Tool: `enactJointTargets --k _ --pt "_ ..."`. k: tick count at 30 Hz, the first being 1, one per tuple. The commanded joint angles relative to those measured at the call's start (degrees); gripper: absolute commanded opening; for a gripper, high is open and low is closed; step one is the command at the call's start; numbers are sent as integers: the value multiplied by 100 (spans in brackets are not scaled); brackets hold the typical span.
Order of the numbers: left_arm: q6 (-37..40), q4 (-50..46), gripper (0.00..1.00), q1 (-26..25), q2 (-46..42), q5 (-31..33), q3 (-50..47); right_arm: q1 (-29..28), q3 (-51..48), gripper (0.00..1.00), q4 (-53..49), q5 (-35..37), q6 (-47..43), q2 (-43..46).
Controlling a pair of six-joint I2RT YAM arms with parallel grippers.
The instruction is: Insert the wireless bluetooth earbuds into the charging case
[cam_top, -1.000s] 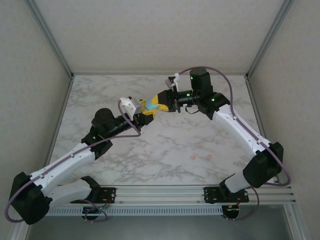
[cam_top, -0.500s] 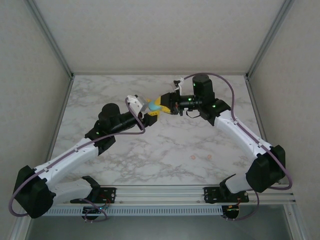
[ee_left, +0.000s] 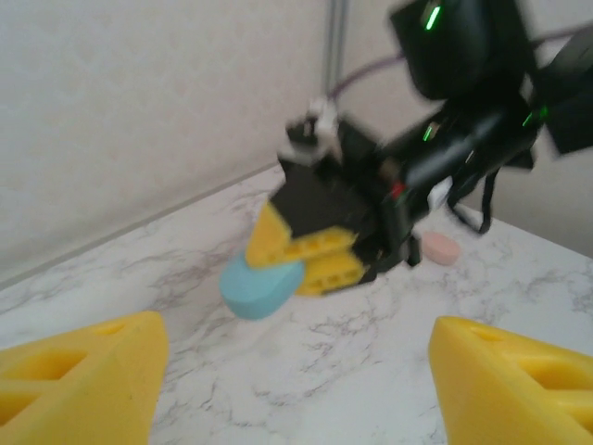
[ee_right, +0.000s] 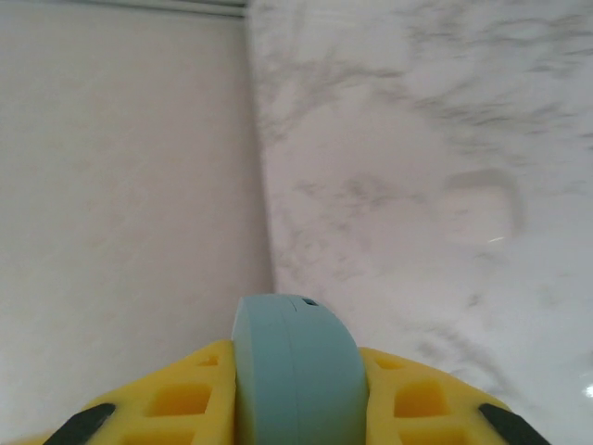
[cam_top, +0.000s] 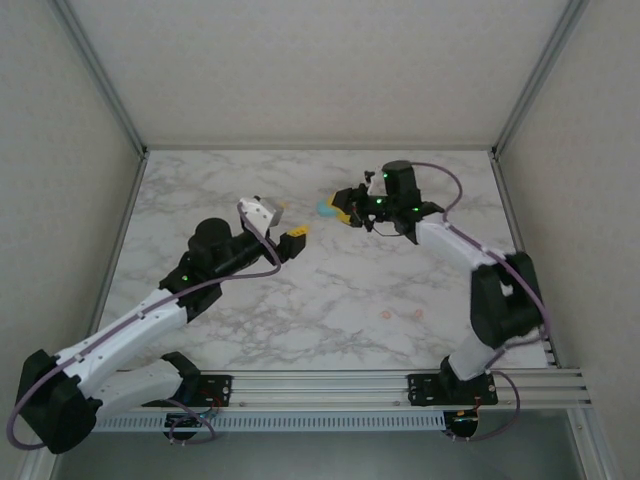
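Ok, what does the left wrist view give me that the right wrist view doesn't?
Left wrist: the left pincer open, and a pink piece on the marble beyond the right arm. Right wrist: a pale rounded shape on the marble, too blurred to name. Both: the teal case clamped in the right pincer.

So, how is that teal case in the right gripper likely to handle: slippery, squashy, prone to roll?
Probably rigid: the teal case shows no dent where the right gripper pinches it. Its smooth, curved shell looks slippery, so it could twist in a narrow pinch. Set on edge on the marble table, it might roll.
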State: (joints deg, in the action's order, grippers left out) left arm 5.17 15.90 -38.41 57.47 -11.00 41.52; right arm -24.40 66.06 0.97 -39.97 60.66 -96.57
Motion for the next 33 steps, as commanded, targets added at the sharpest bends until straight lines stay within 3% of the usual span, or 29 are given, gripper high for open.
enactJointTargets --k 1,7,15,20,23,29,33 --pt "-456 -417 79 52 -438 890 4 -20 69 18 332 50 -180 -888" --pt "-939 -1553 84 148 -606 1374 366 -95 591 19 119 229 -536 -1859" --pt "-1405 -2189 87 325 -459 1657 735 -221 1108 25 -318 293 -788 -2575" --pt "-1355 -2199 88 374 -574 1624 745 -233 1143 32 -647 508 -1011 -2582" --pt "-1334 -2365 88 411 -664 1606 713 -234 1152 44 -972 679 -1194 -2445" --pt "-1360 -2346 90 466 -720 1549 665 -176 1128 63 -2156 1616 -1825 -1741" --pt "-1387 -2293 91 493 -685 1481 656 78 1066 69 -3189 3006 -2470 -893"
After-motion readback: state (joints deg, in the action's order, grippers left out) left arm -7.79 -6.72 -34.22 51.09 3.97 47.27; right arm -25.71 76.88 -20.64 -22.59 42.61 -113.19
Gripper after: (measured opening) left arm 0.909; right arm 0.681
